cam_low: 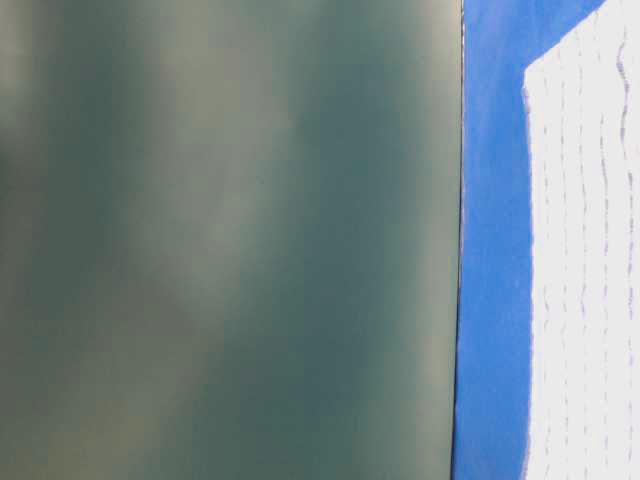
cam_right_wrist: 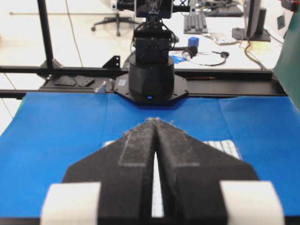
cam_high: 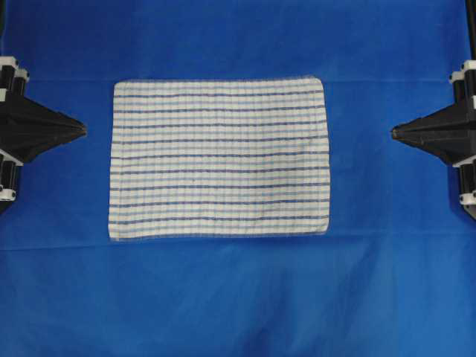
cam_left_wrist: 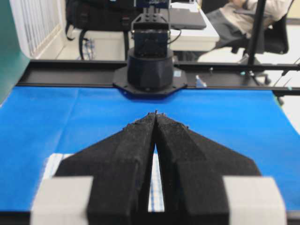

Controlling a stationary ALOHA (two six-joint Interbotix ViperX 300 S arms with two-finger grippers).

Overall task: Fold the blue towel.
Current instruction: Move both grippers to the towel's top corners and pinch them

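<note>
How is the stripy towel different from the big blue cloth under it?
The blue towel is white with thin dark-blue and light-blue lines crossing in checks; the table covering is plain solid blue. The towel is much smaller and lies in the middle; the covering spreads out past it on every side. The towel lies on top; the covering is underneath. Both are spread flat.

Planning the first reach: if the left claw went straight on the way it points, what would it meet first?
Probably nothing soon: the shut left claw points level above the towel toward the right claw; height unclear.
</note>
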